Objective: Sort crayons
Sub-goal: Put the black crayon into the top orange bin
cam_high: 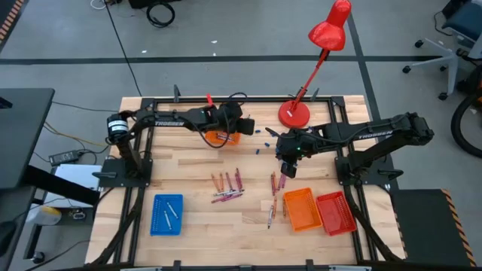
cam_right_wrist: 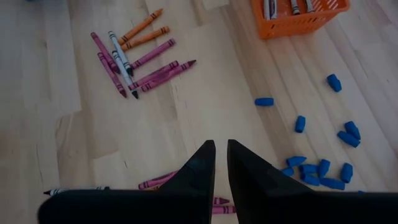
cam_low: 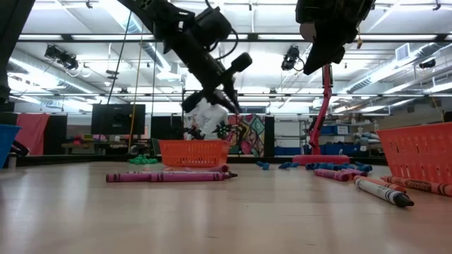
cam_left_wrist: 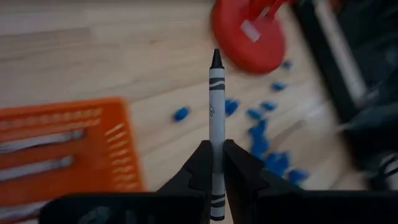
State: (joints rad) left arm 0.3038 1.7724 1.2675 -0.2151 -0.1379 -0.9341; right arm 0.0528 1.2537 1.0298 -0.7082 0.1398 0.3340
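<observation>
My left gripper (cam_left_wrist: pixel 219 165) is shut on a grey-white crayon (cam_left_wrist: pixel 216 106) with a black tip. It hangs above the table just right of the orange basket (cam_high: pixel 224 138), which holds a few grey crayons (cam_left_wrist: pixel 37 168). More crayons lie loose on the wood: a magenta, orange and grey bunch (cam_right_wrist: pixel 134 59) mid-table and others (cam_high: pixel 273 205) near the trays. My right gripper (cam_right_wrist: pixel 221 155) hovers above the table near the lamp base. Its fingers are a narrow gap apart with nothing between them. My left gripper pinches the crayon's rear part (cam_left_wrist: pixel 216 142) between its two fingers, which lie along the crayon. The black tip points forward past the fingertips and the blunt end (cam_left_wrist: pixel 216 208) sticks out behind them. The crayon is lifted clear of the table.
A red desk lamp stands on its round base (cam_high: pixel 294 114) at the far edge. Small blue pieces (cam_right_wrist: pixel 320 168) are scattered near it. An orange tray (cam_high: pixel 301 208) and a red tray (cam_high: pixel 337 212) sit at the near right, and a blue tray (cam_high: pixel 166 214) at the near left.
</observation>
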